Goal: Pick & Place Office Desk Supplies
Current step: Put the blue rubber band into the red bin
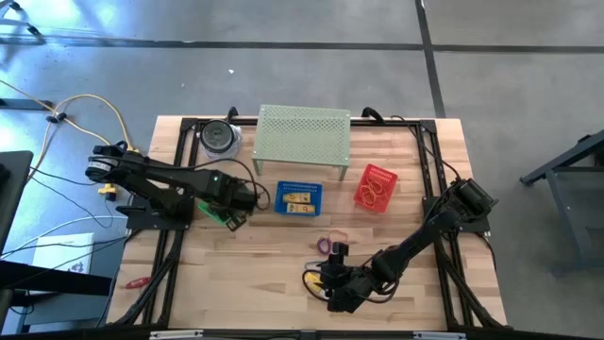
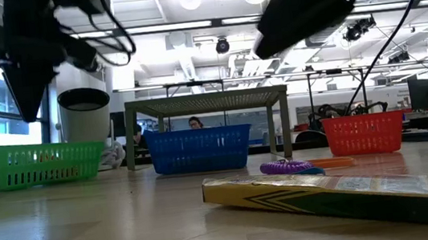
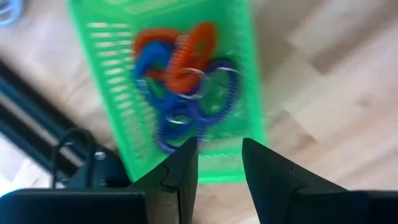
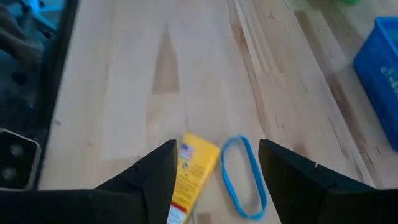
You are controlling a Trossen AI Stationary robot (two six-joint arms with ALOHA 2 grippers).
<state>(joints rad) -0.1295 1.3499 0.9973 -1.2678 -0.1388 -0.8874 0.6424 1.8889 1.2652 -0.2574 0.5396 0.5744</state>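
Note:
My left gripper (image 3: 219, 146) hangs open above the green basket (image 3: 112, 81), pointing down, with nothing between its fingers. Orange, blue and purple coil loops (image 3: 186, 81) lie inside that basket. My right gripper (image 4: 217, 152) stands open low over the table near the front edge. Just ahead of its fingers a yellow box (image 4: 194, 167) and a thin blue band loop (image 4: 244, 175) lie flat on the wood. A purple coil loop (image 1: 327, 244) lies on the table behind them. The blue basket (image 1: 298, 197) holds small yellow blocks. The red basket (image 1: 376, 186) holds thin bands.
A green perforated shelf (image 1: 304, 135) stands on legs at the back centre, with a round roll (image 1: 220, 137) to its left. A black frame (image 1: 179, 161) runs around the tabletop. Bare wood lies between the baskets and the front edge.

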